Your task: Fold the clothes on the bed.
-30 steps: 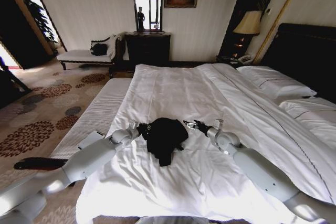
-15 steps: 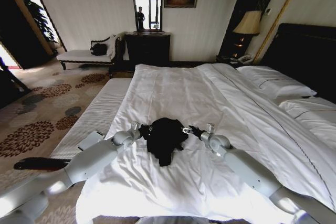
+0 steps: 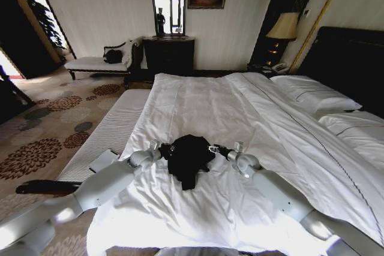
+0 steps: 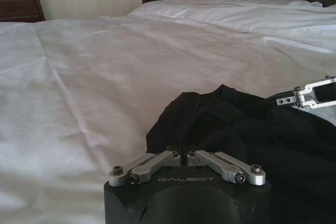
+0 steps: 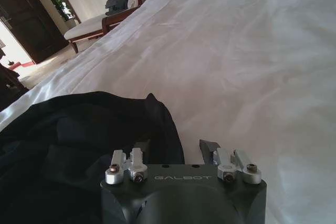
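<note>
The clothes, a crumpled black T-shirt [image 3: 189,157], lie on the white duvet of the bed [image 3: 204,100] near its foot. My left gripper [image 3: 163,148] is at the shirt's left edge. In the left wrist view its fingers [image 4: 180,151] are drawn together and buried in the black fabric [image 4: 236,129]. My right gripper [image 3: 213,148] is at the shirt's right edge and open. In the right wrist view one finger [image 5: 143,148] rests over the shirt's hem [image 5: 79,145] and the other over bare sheet. The right gripper [image 4: 310,95] also shows in the left wrist view.
A pale padded bench [image 3: 108,130] runs along the bed's left side. White pillows [image 3: 312,91] and a dark headboard [image 3: 351,58] are at the right. A chaise [image 3: 96,63] with a dark bag [image 3: 113,56], a dresser [image 3: 169,52] and a lamp [image 3: 283,27] line the far wall.
My right gripper has come down at the shirt's right edge. The left gripper has edged slightly right into the shirt's left edge.
</note>
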